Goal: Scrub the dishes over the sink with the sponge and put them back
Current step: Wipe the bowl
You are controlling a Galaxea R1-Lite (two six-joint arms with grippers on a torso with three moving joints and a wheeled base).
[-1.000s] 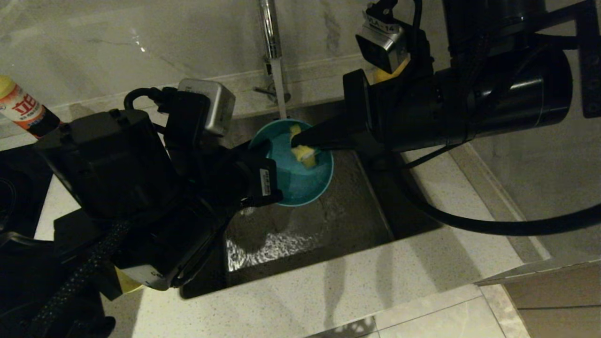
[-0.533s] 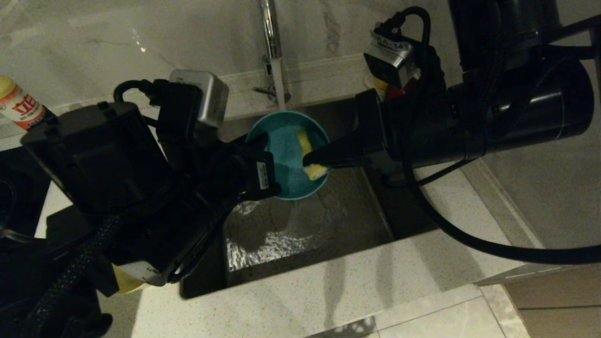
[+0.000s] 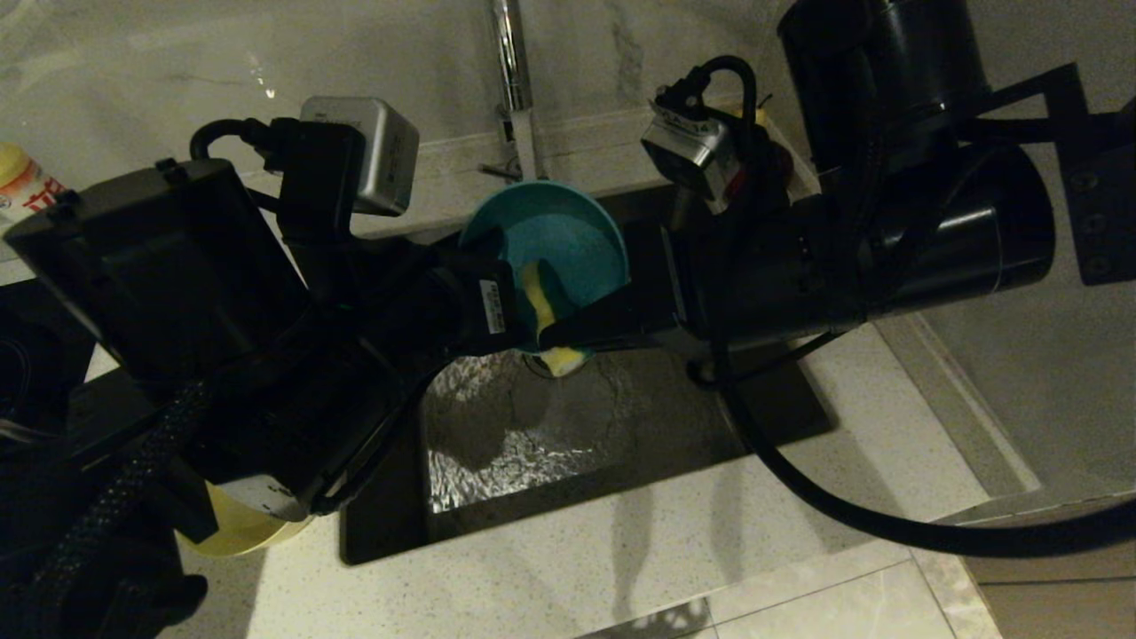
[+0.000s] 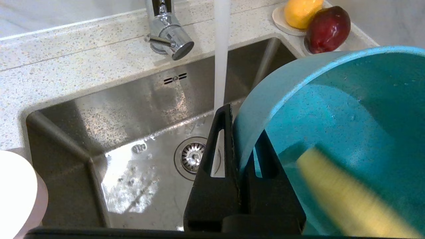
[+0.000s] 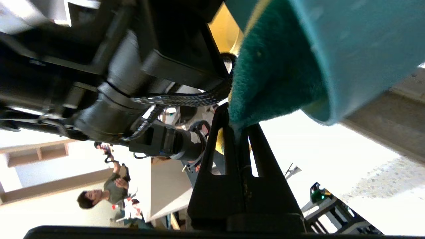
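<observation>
A blue bowl point(image 3: 555, 235) hangs tilted over the sink point(image 3: 621, 417), its opening turned toward my right arm. My left gripper point(image 3: 508, 312) is shut on its rim, one finger outside and one inside, as the left wrist view shows at the gripper point(image 4: 244, 126) and bowl point(image 4: 335, 109). The sponge point(image 3: 543, 321), yellow with a green layer point(image 5: 275, 73), presses on the bowl's lower inside edge. My right gripper point(image 3: 557, 337) is shut on it. A yellow bowl point(image 3: 240, 532) peeks out under my left arm on the counter.
The chrome tap point(image 3: 508, 62) runs a stream of water point(image 4: 221, 49) into the sink beside the bowl; the drain strainer point(image 4: 192, 156) lies below. A saucer with fruit point(image 4: 315, 20) sits at the sink's far corner. A bottle point(image 3: 22, 186) stands far left.
The left gripper has raised the blue bowl toward the tap. The right gripper has swept the sponge from the bowl's far inside wall down to its lower near edge.
</observation>
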